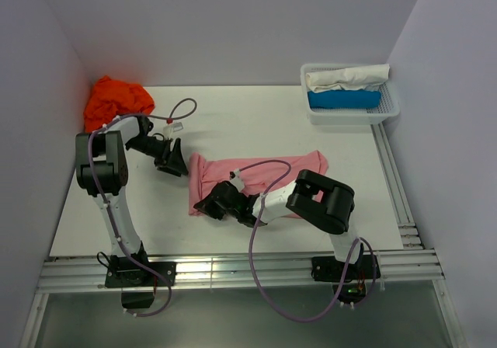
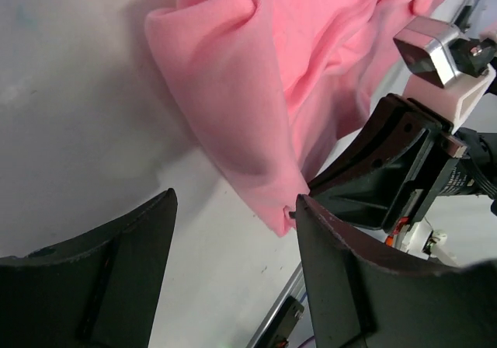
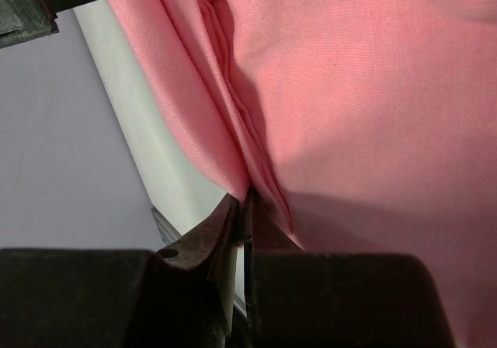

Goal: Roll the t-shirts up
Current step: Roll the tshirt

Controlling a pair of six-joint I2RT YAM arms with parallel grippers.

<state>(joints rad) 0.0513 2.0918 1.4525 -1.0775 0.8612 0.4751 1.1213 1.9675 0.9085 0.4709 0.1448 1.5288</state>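
Note:
The pink t-shirt [image 1: 264,175] lies folded into a band across the middle of the table. My right gripper [image 1: 208,205] is shut on its near left edge; in the right wrist view the jaws pinch a fold of the pink t-shirt [image 3: 349,92] at my right gripper [image 3: 247,208]. My left gripper [image 1: 172,169] is open and empty, just left of the shirt's left end. In the left wrist view the pink t-shirt [image 2: 233,92] sits ahead of my left gripper [image 2: 233,231], whose jaws stand wide apart. The orange t-shirt [image 1: 116,102] lies crumpled at the far left corner.
A white lattice basket [image 1: 392,109] at the far right holds a white roll [image 1: 345,77] and a blue roll [image 1: 344,99]. Purple walls close the table on three sides. A metal rail [image 1: 233,269] runs along the near edge.

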